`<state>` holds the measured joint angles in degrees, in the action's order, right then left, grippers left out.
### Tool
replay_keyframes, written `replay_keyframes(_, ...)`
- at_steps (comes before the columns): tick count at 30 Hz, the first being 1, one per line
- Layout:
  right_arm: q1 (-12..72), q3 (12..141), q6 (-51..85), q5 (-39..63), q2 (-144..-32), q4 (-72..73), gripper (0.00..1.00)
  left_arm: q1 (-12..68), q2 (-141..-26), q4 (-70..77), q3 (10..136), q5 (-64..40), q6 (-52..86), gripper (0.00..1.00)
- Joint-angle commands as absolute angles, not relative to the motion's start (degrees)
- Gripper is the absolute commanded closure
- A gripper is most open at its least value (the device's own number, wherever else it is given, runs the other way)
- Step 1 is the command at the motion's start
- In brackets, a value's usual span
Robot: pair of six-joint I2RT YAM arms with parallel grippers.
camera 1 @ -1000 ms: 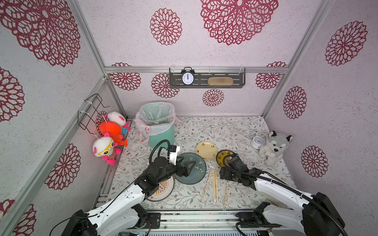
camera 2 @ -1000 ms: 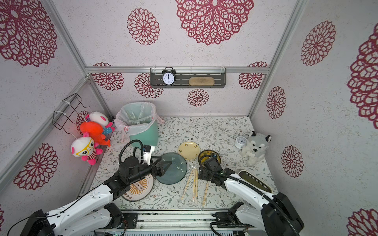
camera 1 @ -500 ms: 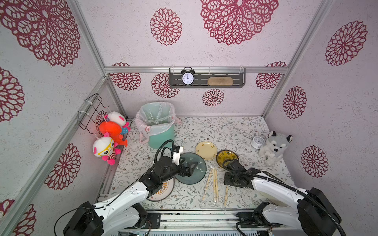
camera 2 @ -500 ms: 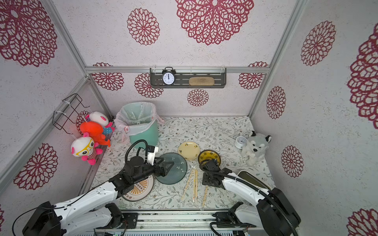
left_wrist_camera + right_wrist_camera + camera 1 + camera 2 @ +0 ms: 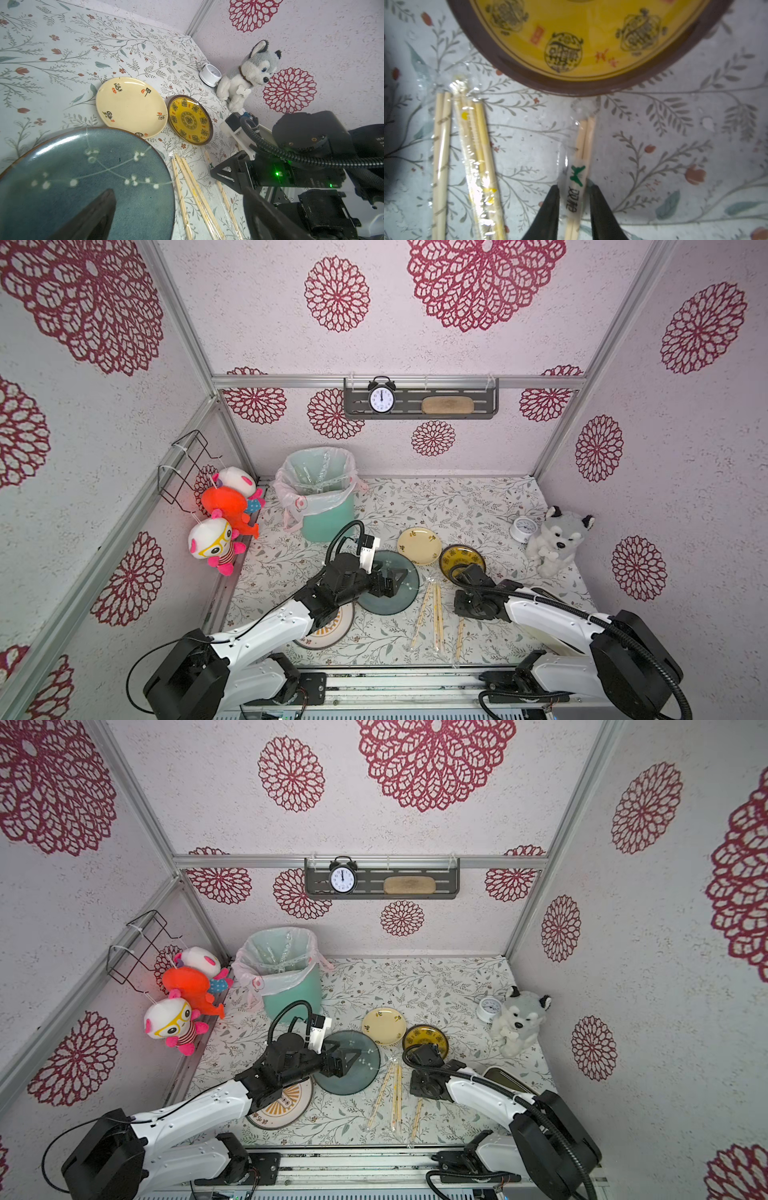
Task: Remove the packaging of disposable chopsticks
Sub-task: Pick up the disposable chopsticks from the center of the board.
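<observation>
three pairs of disposable chopsticks [image 5: 437, 618] lay on the floral table [image 5: 478, 506] just in front of the plates, each pair sealed inside its clear packaging [image 5: 573, 199]. the right gripper [image 5: 574, 187] pointed down at the pair nearest the right arm, which lay a little apart from the other two, its far end near the rim of the yellow plate [image 5: 591, 31] but not touching it. in the right wrist view the two dark fingers [image 5: 550, 212] stood a narrow way apart with that sleeve between them, at the white printed patch just below a green butterfly mark. the fingertips met the crinkled plastic on either side, but whether they were pinching the sticks i could not tell. the pair lay flat on the cloth. the other two wrapped pairs sat close together at their far ends and fanned apart toward the front edge. the left gripper [image 5: 390, 578] hovered over the blue-green plate [image 5: 83, 166], its fingers spread wide with nothing between them. a cream plate [image 5: 419, 545] sat just beside that plate, with the yellow one next to it
</observation>
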<state>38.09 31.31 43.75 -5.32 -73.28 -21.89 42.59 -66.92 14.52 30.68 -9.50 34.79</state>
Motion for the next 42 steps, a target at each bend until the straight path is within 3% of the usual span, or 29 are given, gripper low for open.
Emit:
replay_keyframes(1, 38.06, 30.50, 43.20, -1.91, -76.78, -20.78, 0.74, 43.33, -64.60, 15.57, 30.54, -8.47, 34.80, 0.02)
replay_keyframes(9, 38.23, 34.20, 37.87, 0.57, -83.58, -17.94, 0.82, 43.33, -63.43, 15.16, 29.82, -6.68, 34.54, 0.02)
replay_keyframes(12, 38.14, 38.51, 35.76, -2.50, -85.99, -22.56, 0.89, 43.35, -64.05, 15.53, 30.04, -6.77, 34.53, 0.02)
replay_keyframes(14, 38.05, 40.52, 35.51, -4.19, -86.79, -26.05, 0.88, 43.33, -64.48, 15.51, 30.19, -6.81, 34.53, 0.02)
replay_keyframes(17, 38.05, 42.62, 35.82, -5.52, -85.97, -29.47, 0.71, 43.33, -65.08, 15.80, 30.32, -7.14, 34.48, 0.02)
replay_keyframes(18, 38.14, 43.03, 35.77, -5.41, -85.32, -30.04, 0.70, 43.33, -65.28, 15.90, 30.33, -7.16, 34.38, 0.02)
replay_keyframes(32, 40.55, 43.13, 38.07, -1.41, -81.18, -32.95, 0.72, 43.33, -65.94, 16.00, 30.41, -7.09, 34.36, 0.02)
replay_keyframes(42, 40.43, 41.24, 37.95, -0.28, -83.03, -32.65, 0.80, 43.33, -65.45, 15.82, 30.08, -6.59, 33.99, 0.02)
